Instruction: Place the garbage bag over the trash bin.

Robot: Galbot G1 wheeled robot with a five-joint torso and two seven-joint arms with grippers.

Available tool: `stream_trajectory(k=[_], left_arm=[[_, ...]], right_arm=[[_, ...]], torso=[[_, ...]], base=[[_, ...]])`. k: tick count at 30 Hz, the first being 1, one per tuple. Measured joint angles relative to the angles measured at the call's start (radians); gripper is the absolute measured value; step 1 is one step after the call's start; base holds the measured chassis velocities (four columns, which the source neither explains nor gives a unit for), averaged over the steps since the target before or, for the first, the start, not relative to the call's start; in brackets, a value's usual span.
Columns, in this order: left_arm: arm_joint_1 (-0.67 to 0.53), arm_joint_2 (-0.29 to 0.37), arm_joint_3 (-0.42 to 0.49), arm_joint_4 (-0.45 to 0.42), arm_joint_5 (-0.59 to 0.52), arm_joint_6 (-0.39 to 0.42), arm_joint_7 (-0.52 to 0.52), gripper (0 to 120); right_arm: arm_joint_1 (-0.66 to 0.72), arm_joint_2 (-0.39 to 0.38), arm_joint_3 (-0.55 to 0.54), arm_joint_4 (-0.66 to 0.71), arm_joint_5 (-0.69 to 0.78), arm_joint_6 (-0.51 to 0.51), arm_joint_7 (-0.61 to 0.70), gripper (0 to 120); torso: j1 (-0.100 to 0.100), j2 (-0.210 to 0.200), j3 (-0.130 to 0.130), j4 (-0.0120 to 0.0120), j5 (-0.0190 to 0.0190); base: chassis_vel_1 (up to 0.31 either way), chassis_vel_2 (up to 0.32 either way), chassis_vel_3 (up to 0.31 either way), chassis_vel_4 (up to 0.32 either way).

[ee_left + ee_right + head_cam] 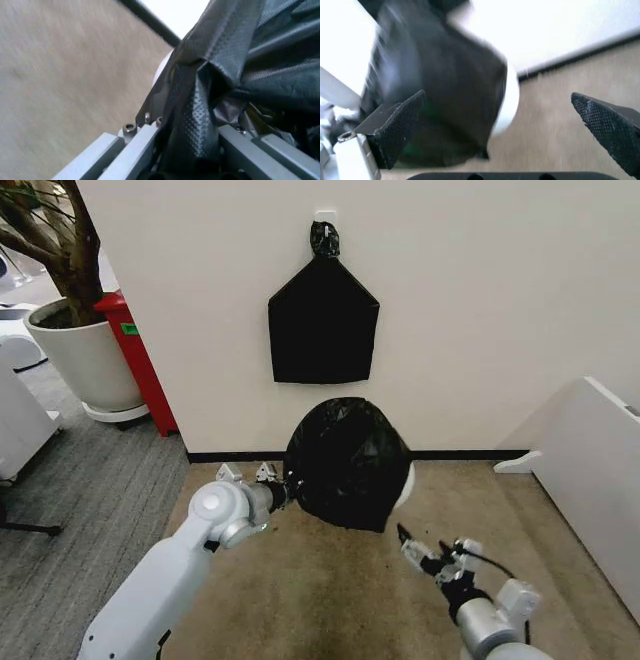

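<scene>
Glossy white arm shells with silver-grey joint rings lead to the left gripper (287,486), whose grey metal fingers (132,144) carry small hex screws, and the right gripper (505,127), with black dimpled pads (400,127) and thin black cables behind.

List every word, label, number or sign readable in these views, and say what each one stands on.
No text reads anywhere.
Green label on the red cabinet: too small to read.
The garbage bag, the trash bin, the flat black bag on the wall, the left gripper and the right gripper carry no visible markings.
</scene>
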Motion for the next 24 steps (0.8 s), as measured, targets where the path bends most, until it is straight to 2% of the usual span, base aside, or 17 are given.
stream_trajectory(k=[2,5,6,7,9,11,13,14,18,19,20,22,24], left_arm=[[0.01,0.009,0.008,-0.011,0.136,-0.003,0.021,0],[0.024,0.025,0.045,-0.026,0.311,-0.005,0.037,0],[0.024,0.025,0.045,-0.026,0.311,-0.005,0.037,0],[0.027,0.028,0.061,-0.028,0.353,-0.007,0.038,0],[0.031,0.031,0.088,-0.031,0.441,-0.009,0.038,0],[0.03,0.03,0.111,-0.034,0.5,-0.013,0.038,0],[0.029,0.03,0.114,-0.034,0.505,-0.013,0.038,0],[0.023,0.026,0.127,-0.034,0.522,-0.014,0.034,0],[0.006,0.019,0.146,-0.035,0.528,-0.018,0.028,0],[0.0,0.016,0.152,-0.037,0.528,-0.018,0.025,0],[0.0,0.016,0.152,-0.037,0.528,-0.018,0.025,0],[-0.009,0.013,0.159,-0.042,0.529,-0.018,0.024,0],[-0.012,0.012,0.162,-0.045,0.537,-0.018,0.024,0]], right_arm=[[0.046,-0.04,0.01,0.039,0.034,-0.029,0.046,100],[0.165,-0.148,0.001,0.051,0.16,-0.088,0.112,97],[0.165,-0.148,0.001,0.051,0.16,-0.088,0.112,97],[0.197,-0.183,-0.009,0.051,0.184,-0.104,0.119,95],[0.268,-0.255,-0.051,0.051,0.207,-0.136,0.119,88],[0.344,-0.294,-0.117,0.049,0.217,-0.167,0.114,77],[0.362,-0.298,-0.134,0.046,0.22,-0.172,0.114,76],[0.431,-0.306,-0.201,0.036,0.235,-0.186,0.113,69],[0.62,-0.287,-0.379,-0.012,0.294,-0.218,0.177,54],[0.692,-0.262,-0.46,-0.042,0.328,-0.227,0.244,47],[0.692,-0.262,-0.46,-0.042,0.328,-0.227,0.244,47],[0.782,-0.216,-0.556,-0.091,0.398,-0.226,0.381,39],[0.835,-0.181,-0.602,-0.131,0.459,-0.22,0.477,32]], torso=[[0.0,0.0,0.0,0.0,0.0002],[0.0,0.0,0.0,0.0005,0.0008],[0.0,0.0,0.0,0.0005,0.0008],[0.0,0.0,0.0,0.0005,0.0003],[0.0,0.0,0.0,0.0004,0.0004],[0.0,0.0,0.0,0.0003,0.0002],[0.0,0.0,0.0,0.0003,0.0001],[0.0,0.0,0.0,0.0001,0.0004],[0.0,0.0,0.0,0.0004,0.0001],[0.0,0.0,0.0,0.0004,0.0001],[0.0,0.0,0.0,0.0004,0.0001],[0.0,0.0,0.0,0.0002,0.0003],[0.0,0.0,0.0,0.0002,0.0003]], base=[[0.0,0.0,0.0,0.0],[0.0,0.0,0.0,0.0],[0.0,0.0,0.0,0.0],[0.0,0.0,0.0,0.0],[0.0,0.0,0.0,0.0],[0.0,0.0,0.0,0.0],[0.0,0.0,0.0,0.0],[0.0,0.0,0.0,0.0],[0.0,0.0,0.0,0.0],[0.0,0.0,0.0,0.0],[0.0,0.0,0.0,0.0],[0.0,0.0,0.0,0.0],[0.0,0.0,0.0,0.0]])
